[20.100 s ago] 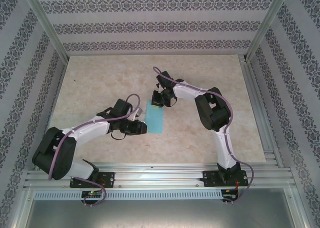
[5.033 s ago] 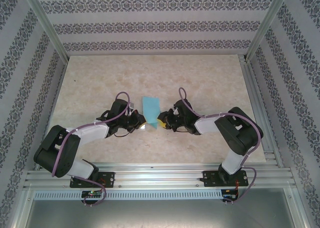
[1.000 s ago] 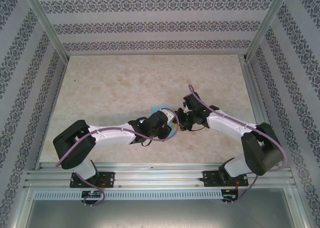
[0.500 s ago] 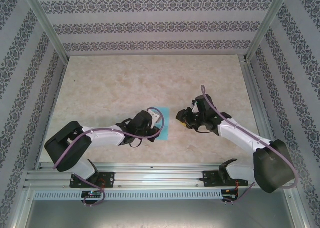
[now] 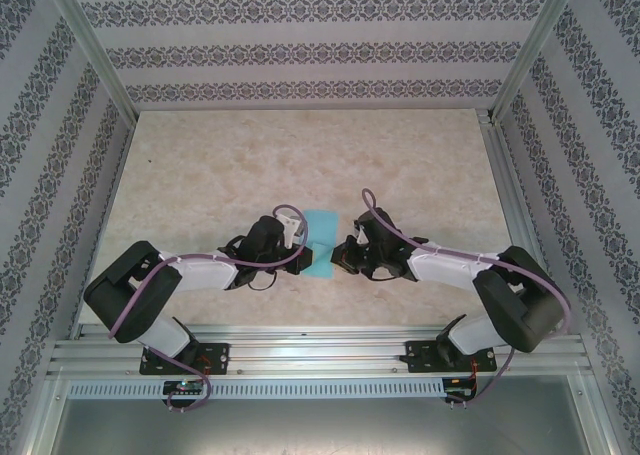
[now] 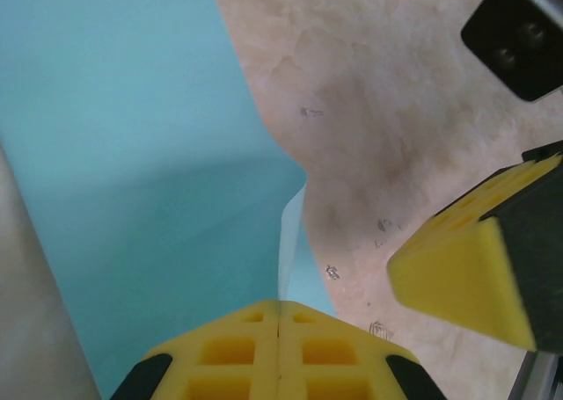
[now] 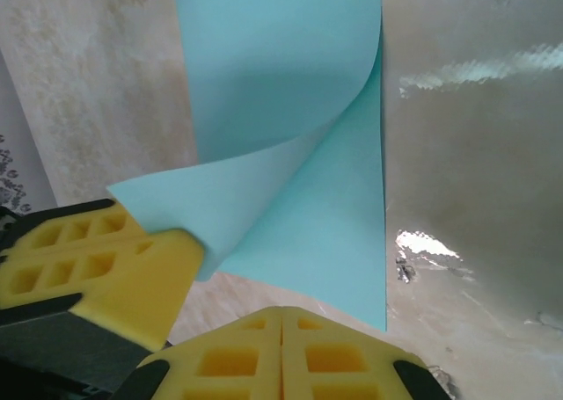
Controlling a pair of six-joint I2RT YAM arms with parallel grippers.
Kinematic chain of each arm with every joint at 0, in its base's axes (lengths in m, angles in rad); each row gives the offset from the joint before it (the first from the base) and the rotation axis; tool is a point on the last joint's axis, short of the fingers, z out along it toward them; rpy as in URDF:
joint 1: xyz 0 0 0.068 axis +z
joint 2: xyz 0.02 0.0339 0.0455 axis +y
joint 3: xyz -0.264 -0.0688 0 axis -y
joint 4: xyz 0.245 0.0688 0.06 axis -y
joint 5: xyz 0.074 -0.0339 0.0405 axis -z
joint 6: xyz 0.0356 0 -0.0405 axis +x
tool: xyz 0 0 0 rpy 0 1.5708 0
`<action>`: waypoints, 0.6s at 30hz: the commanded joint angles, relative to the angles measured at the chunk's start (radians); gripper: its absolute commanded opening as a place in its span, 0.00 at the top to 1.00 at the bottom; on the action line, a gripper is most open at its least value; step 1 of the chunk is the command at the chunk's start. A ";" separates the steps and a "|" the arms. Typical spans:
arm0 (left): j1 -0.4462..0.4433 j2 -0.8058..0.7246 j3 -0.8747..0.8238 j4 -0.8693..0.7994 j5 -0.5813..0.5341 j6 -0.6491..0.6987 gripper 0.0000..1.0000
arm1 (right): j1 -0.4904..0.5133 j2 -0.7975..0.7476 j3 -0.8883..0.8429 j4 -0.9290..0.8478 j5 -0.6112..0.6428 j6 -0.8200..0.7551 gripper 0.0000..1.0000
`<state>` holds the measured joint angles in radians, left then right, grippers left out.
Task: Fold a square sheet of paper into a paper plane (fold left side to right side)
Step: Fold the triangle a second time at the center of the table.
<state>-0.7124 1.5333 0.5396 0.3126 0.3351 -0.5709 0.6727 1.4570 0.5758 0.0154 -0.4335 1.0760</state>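
1. Sheet of paper [image 5: 325,230]: 1, light blue.
2. Robot arms: 2, left arm [image 5: 200,268] and right arm [image 5: 450,267].
3. Hands: 2, left hand [image 5: 300,241] and right hand [image 5: 345,257].
4. Yellow pads [image 7: 229,356]: 2 per hand, 4 total.
5. Purple cables [image 5: 366,197]: 2, one per arm.
6. Desk [image 5: 220,165]: 1.

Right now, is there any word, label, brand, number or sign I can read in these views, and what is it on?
No text can be read.
The square sheet of paper is plain light blue, with no print.
The walls carry only an ornamental pattern, no letters.
The small boards below the arm bases are too small to read any marking.
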 commanded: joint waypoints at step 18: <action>0.070 -0.004 -0.029 0.016 0.012 -0.049 1.00 | 0.071 0.197 0.098 -0.121 0.081 -0.019 0.97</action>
<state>-0.6579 1.5333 0.5205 0.3141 0.3393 -0.6090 0.7315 1.6268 0.6537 -0.0250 -0.3920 1.0790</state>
